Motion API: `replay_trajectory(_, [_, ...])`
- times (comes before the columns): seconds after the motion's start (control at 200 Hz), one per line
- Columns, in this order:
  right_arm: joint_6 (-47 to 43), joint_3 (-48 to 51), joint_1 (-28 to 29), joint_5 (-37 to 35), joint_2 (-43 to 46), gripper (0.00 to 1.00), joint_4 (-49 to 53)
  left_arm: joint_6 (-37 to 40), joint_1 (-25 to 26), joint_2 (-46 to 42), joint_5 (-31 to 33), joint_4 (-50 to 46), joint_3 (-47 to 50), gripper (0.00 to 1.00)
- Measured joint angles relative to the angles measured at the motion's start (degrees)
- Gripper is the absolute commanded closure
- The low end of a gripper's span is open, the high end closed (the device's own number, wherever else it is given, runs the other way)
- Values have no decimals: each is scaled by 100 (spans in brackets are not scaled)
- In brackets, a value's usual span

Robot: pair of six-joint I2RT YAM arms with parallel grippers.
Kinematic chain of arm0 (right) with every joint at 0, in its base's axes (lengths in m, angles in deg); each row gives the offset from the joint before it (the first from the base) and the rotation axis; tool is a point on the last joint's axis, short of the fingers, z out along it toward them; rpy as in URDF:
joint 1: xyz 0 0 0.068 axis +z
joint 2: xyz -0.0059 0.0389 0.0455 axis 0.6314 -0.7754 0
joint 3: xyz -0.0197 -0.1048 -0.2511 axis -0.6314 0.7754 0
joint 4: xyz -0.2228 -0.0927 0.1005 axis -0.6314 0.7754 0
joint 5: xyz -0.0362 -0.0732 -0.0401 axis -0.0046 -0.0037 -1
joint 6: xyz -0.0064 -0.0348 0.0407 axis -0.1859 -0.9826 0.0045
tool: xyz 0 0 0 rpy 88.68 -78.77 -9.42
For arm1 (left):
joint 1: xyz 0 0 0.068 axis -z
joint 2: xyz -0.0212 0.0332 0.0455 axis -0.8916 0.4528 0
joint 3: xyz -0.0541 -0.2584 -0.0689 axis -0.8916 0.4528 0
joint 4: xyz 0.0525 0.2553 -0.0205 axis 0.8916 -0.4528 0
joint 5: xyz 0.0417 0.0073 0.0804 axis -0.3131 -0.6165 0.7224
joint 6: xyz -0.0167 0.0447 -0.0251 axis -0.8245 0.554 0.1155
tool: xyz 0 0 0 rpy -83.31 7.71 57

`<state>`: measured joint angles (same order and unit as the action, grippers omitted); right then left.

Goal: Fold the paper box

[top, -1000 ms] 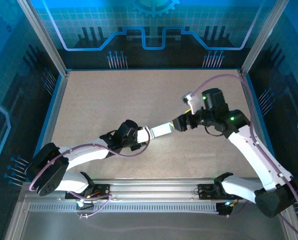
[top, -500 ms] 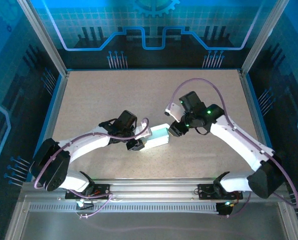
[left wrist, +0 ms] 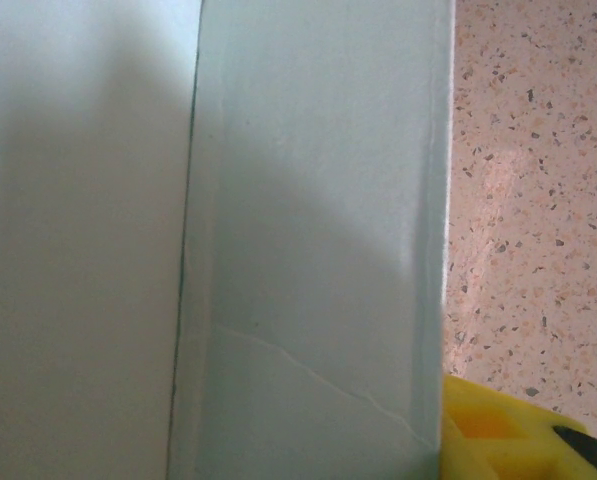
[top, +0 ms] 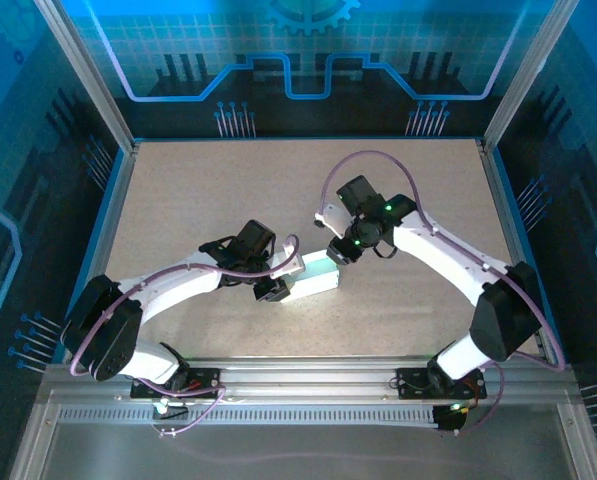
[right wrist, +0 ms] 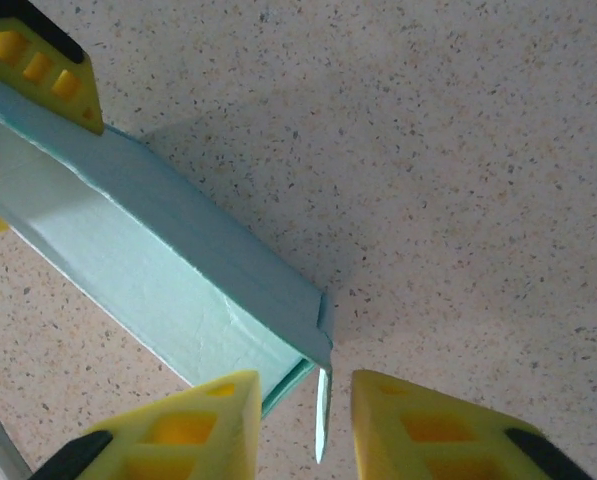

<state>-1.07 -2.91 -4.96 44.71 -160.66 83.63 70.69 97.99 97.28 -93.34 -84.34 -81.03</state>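
Jaws first: your right gripper (right wrist: 303, 405) stands narrowly apart, its yellow fingers (right wrist: 178, 435) on either side of a thin loose tab (right wrist: 321, 420) at the end of the paper box (right wrist: 178, 290). Neither finger is visibly pressing it yet. Your left gripper (top: 275, 289) is clamped on the opposite end of the box. From the right wrist you can see one yellow finger (right wrist: 48, 65) over the box's upper edge and a sliver of another beneath it.

The box is a long, shallow, half-formed trough of pale mint card. It's strung between your two grippers over the speckled tabletop (right wrist: 458, 150). You can't tell whether its underside touches the tabletop or hangs just clear.

Now, handling. Expect almost no weight, and very little stiffness away from the folds. This thin card will bow, dent or tear before it pushes back. The left wrist view shows a faint wrinkle (left wrist: 308, 370) running across one panel of the box, so it marks easily. The surface looks smooth, so it may slide in hard plastic fingers.

Take the tab low, close to its fold line on the box, not at its floppy tip. Grip lightly. Steer it along the score, and keep the other hold near a corner of the box, where the card is stiffest.
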Motion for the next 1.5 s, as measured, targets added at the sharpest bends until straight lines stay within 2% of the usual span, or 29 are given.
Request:
replay_trajectory(0.115, [44, 0, -13, 33, -59, 77, 26, 0, 0, 0, 0, 0, 0, 66])
replay_trajectory(0.235, [68, 0, -66, 57, -61, 90, 39, 0, 0, 9, 0, 0, -4, 66])
replay_trajectory(0.315, [122, 2, -127, 76, -61, 93, 42, 0, 0, 31, -2, -4, -20, 65])
replay_trajectory(0.395, [129, 2, -138, 90, -61, 99, 39, 0, 0, 52, -2, -7, -39, 65])
replay_trajectory(0.69, [575, 2, -138, 94, -61, 100, 28, -118, 11, 52, 2, 42, -37, 63])
replay_trajectory(1.201, [3154, 304, 203, -612, 190, 100, -315, -343, 131, 116, 151, 173, -59, 63])
replay_trajectory(1.501, [3390, 743, 514, -1235, 407, 100, -850, -492, 131, 138, 173, 186, -70, 63])
